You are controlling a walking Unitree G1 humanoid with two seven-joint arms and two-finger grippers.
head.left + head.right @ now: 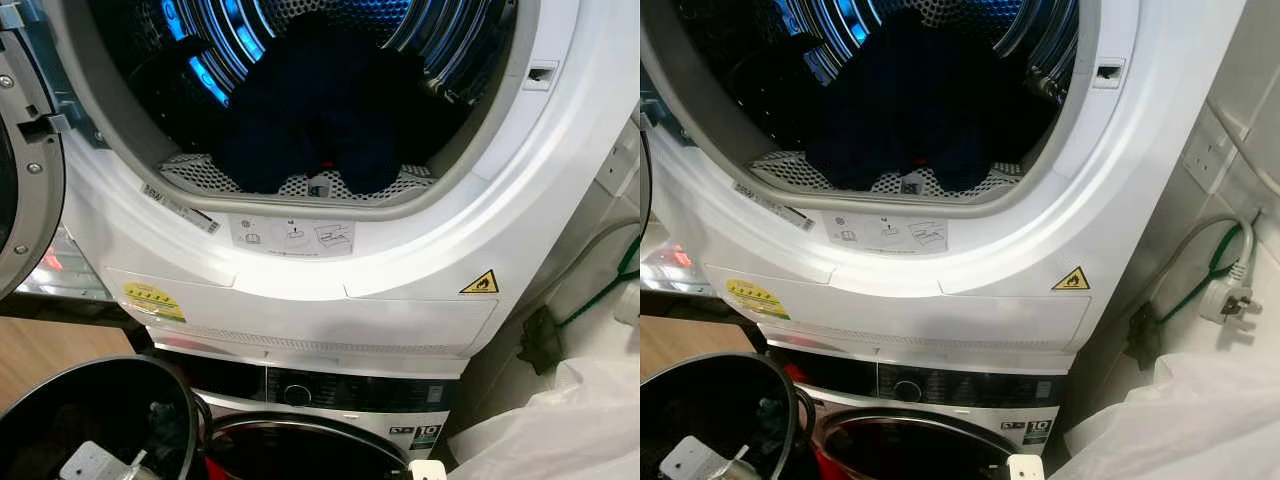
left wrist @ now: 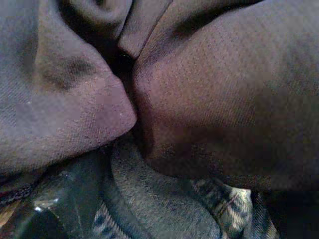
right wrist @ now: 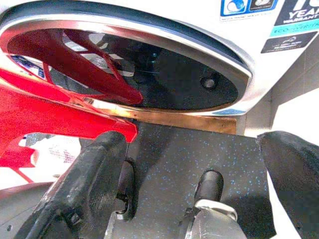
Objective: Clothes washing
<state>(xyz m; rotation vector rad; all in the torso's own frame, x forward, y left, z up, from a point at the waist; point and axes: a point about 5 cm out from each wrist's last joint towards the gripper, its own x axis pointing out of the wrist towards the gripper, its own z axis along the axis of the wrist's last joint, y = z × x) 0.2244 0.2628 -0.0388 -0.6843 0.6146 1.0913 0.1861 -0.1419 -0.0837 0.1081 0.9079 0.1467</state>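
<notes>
A white tiled wall (image 1: pixel 1240 90) is being seen beside a white stacked dryer (image 1: pixel 400 290), its drum lit blue. Dark navy clothes (image 1: pixel 310 110) are being held inside the drum, heaped against its lower rim. Below, the chrome-ringed washer door (image 3: pixel 149 64) is being faced by the right gripper (image 3: pixel 194 164), fingers spread apart, nothing held. Dark fabric (image 2: pixel 199 99) is being pressed against the left wrist camera; the left gripper's state cannot be told.

Clothes (image 1: pixel 310 110) lie in the dryer (image 1: pixel 300 270) at 12 o'clock; a washer (image 1: pixel 340 400) sits beneath it, a bucket (image 1: pixel 90 410) at 8 o'clock.
</notes>
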